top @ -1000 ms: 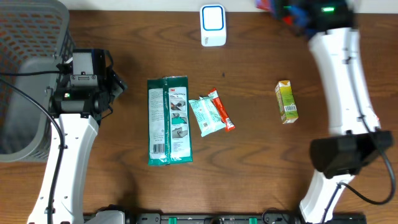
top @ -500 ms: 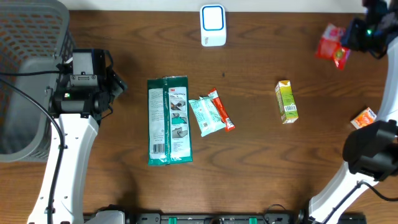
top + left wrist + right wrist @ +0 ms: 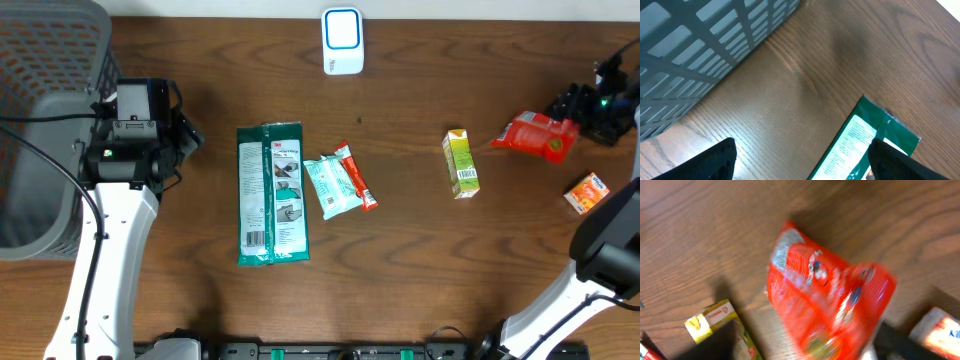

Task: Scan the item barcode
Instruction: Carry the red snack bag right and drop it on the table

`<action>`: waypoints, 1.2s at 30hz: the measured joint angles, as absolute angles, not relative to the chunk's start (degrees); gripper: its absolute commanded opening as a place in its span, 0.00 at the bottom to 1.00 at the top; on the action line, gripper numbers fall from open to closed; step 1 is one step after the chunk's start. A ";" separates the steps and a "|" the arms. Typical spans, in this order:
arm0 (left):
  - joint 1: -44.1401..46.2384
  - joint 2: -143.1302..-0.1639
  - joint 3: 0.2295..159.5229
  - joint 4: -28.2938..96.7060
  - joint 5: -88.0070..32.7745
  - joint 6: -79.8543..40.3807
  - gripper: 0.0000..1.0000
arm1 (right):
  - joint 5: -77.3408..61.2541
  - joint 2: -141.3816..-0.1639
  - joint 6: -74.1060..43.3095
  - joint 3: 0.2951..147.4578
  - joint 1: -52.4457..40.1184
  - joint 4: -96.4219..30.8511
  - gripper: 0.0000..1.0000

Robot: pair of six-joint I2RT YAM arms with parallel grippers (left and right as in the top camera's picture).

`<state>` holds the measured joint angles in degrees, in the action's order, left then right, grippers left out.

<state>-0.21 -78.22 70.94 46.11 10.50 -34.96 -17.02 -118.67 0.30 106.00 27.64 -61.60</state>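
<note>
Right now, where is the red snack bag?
In the overhead view, the red snack bag is on the right side, between the green carton and the right gripper.

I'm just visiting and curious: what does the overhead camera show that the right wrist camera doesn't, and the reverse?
Only overhead: the white scanner, grey basket, green pack and teal packet. Only right wrist: nothing new, just a close, blurred look at the red bag and its print. Both: the red bag, yellow-green carton and orange packet on the wooden table.

Bag [image 3: 532, 137] right of carton [image 3: 460, 165]; basket [image 3: 40, 60] far left
</note>
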 measured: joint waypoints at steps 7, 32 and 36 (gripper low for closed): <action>-0.23 -78.22 70.94 46.09 10.50 -34.96 0.85 | -12.82 -118.67 0.34 106.10 29.69 -65.73 0.99; -0.23 -78.22 70.91 46.11 10.50 -34.96 0.85 | -25.52 -118.65 2.33 121.49 -2.33 -80.27 0.40; -0.23 -78.22 70.94 46.11 10.50 -34.96 0.85 | -22.20 -118.65 1.56 118.85 -10.57 -78.26 0.15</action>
<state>-0.23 -78.22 70.94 46.11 10.50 -34.96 -22.20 -118.65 1.56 118.85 -10.57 -78.26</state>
